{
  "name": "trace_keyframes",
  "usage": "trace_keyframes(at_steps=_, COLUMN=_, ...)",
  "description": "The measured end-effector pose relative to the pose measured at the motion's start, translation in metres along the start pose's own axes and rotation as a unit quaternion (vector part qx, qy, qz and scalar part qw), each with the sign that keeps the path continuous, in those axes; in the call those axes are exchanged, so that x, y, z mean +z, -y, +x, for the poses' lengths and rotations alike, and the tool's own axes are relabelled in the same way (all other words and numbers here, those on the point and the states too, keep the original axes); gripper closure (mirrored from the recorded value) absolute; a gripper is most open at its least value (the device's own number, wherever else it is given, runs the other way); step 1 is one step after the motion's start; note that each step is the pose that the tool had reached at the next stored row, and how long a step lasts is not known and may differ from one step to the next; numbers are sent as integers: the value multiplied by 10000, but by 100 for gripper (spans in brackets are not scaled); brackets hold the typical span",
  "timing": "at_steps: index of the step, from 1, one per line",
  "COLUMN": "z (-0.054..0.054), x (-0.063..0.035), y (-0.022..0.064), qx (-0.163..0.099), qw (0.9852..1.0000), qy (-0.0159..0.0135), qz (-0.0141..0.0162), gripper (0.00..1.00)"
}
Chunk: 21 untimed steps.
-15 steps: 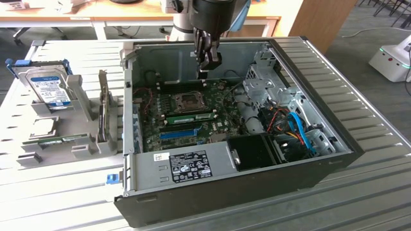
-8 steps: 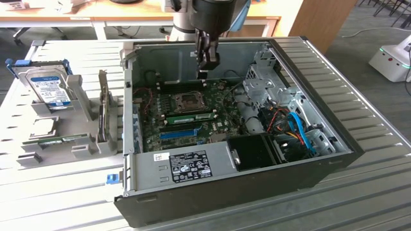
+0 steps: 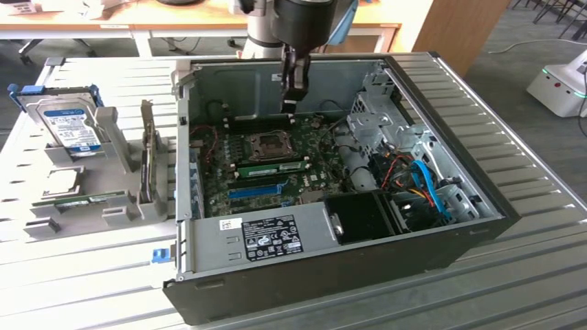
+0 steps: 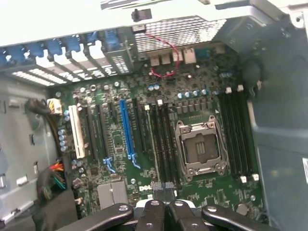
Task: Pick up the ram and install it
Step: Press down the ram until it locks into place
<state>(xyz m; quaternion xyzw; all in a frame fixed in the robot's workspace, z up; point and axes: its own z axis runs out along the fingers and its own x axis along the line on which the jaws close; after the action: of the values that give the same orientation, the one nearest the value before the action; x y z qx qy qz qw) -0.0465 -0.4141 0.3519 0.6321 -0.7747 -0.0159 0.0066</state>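
**Exterior view.** The gripper [image 3: 293,104] hangs inside the open case [image 3: 477,172], fingers pressed together with nothing between them, above the board behind the socket [image 3: 271,144]. The ram [image 3: 275,167] stands in a slot just beside the socket, on its near side. Whether both latches have caught cannot be told from here. A second green stick [image 3: 90,199] lies in the grey rack [image 3: 119,206] at the exterior view's left, below the hard drive [image 3: 71,127].

Risk: a press on the ram away from its middle would seat one end only, tilt it and strain the slot. A sideways drift could strike the socket.

The case sits on a white slatted table [image 3: 92,275]. A wooden desk [image 3: 183,27] stands behind it, and a white machine [image 3: 559,86] is on the floor.

**Wrist view.** The gripper [image 4: 166,204] is closed and empty, poised over the dark slots next to the socket [image 4: 199,147]. Red wires [image 4: 161,72] loop at the far edge, well apart.
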Motion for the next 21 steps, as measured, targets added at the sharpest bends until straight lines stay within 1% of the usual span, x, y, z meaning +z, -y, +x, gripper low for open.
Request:
trace_keyframes(at_steps=3, z=0, x=4, y=0, qx=220, qw=9998, qy=7, qz=2, gripper=89)
trace_keyframes(at_steps=5, z=0, x=6, y=0, qx=367, qw=9993, qy=12, qz=4, gripper=89)
trace_keyframes(at_steps=10, z=0, x=11, y=0, qx=746, qw=9972, qy=24, qz=8, gripper=89)
trace_keyframes(at_steps=15, z=0, x=16, y=1, qx=1097, qw=9940, qy=36, qz=11, gripper=89)
trace_keyframes(at_steps=21, z=0, x=22, y=0, qx=1471, qw=9891, qy=48, qz=15, gripper=89)
